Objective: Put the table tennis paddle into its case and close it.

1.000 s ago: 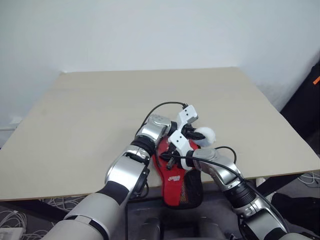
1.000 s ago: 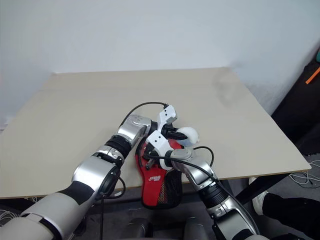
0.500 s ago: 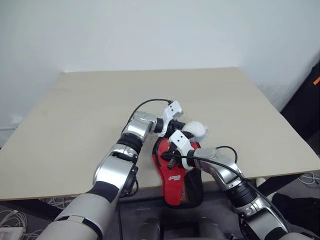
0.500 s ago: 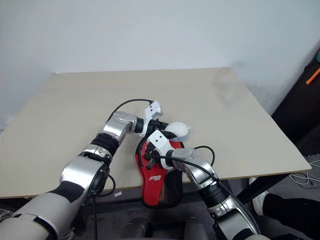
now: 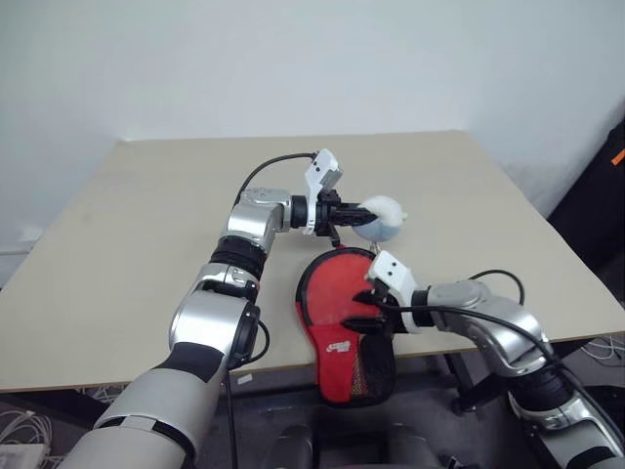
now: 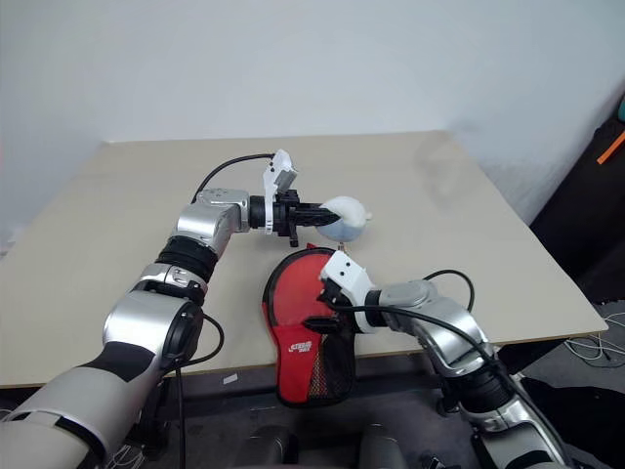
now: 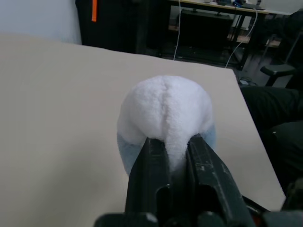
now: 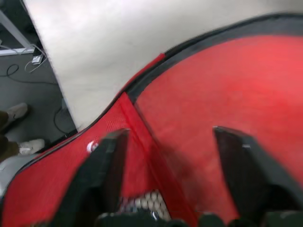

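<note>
Left gripper [image 5: 350,216] is clamped on a white and pale-blue plush ball [image 5: 381,217], held in the air above the table [image 5: 146,244], just beyond the far rim of the case [image 5: 342,327]. Left wrist view: the two black fingers [image 7: 152,163] pinch the fluffy ball [image 7: 165,116] with only a narrow strip of fuzz between them.

Case lies at the near table edge, red side with white logo up, round end on the table, mesh handle end hanging over the edge. Red round area inside the black trim at the round end; cannot tell whether that is the table tennis paddle face or case fabric, and no wooden handle can be made out.

Right gripper [image 5: 374,305] sits low over the case's right side, near the neck. Right wrist view: its fingers [image 8: 106,163] stand wide apart, nothing between them, red fabric [image 8: 199,109] and black trim directly beneath.
</note>
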